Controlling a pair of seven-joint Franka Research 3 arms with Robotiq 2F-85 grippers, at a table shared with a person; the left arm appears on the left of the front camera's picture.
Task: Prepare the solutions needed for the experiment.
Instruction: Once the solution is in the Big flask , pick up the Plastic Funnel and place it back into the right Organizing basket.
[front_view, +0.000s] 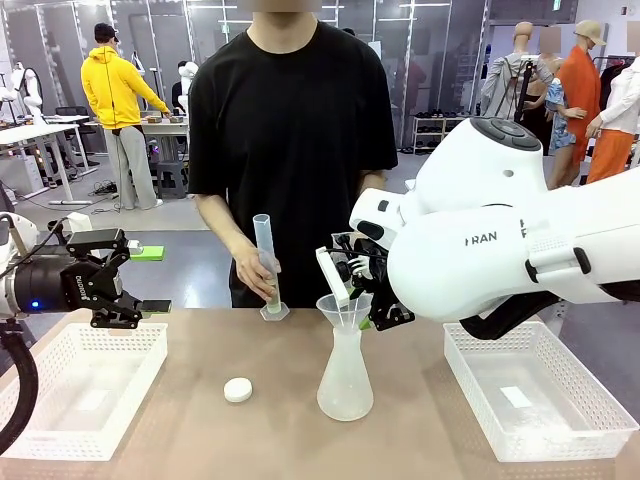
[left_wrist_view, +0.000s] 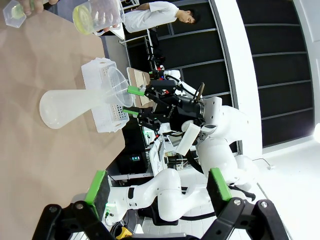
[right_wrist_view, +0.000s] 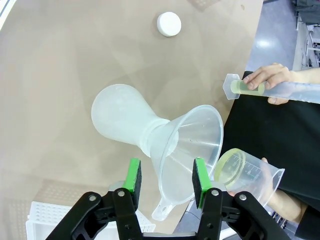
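Note:
A translucent conical flask (front_view: 345, 385) (right_wrist_view: 122, 120) stands mid-table with a clear funnel (front_view: 343, 308) (right_wrist_view: 192, 142) in its neck. My right gripper (front_view: 362, 305) (right_wrist_view: 166, 176) is part open just above the funnel, a green pad on each finger. Beside the funnel's rim the person holds a beaker (right_wrist_view: 245, 175) (left_wrist_view: 95, 17) upright with pale yellow-green solution (right_wrist_view: 227, 170) in it. Their other hand holds a graduated cylinder (front_view: 265, 262) (right_wrist_view: 270, 89) upright on the table, a little of the solution at its base. My left gripper (front_view: 125, 290) (left_wrist_view: 157, 187) hangs open and holds nothing.
A small white round cap (front_view: 238, 390) (right_wrist_view: 169, 23) lies on the table left of the flask. One white basket (front_view: 85, 385) sits at the left below my left gripper. Another white basket (front_view: 540, 395) sits at the right under the right arm.

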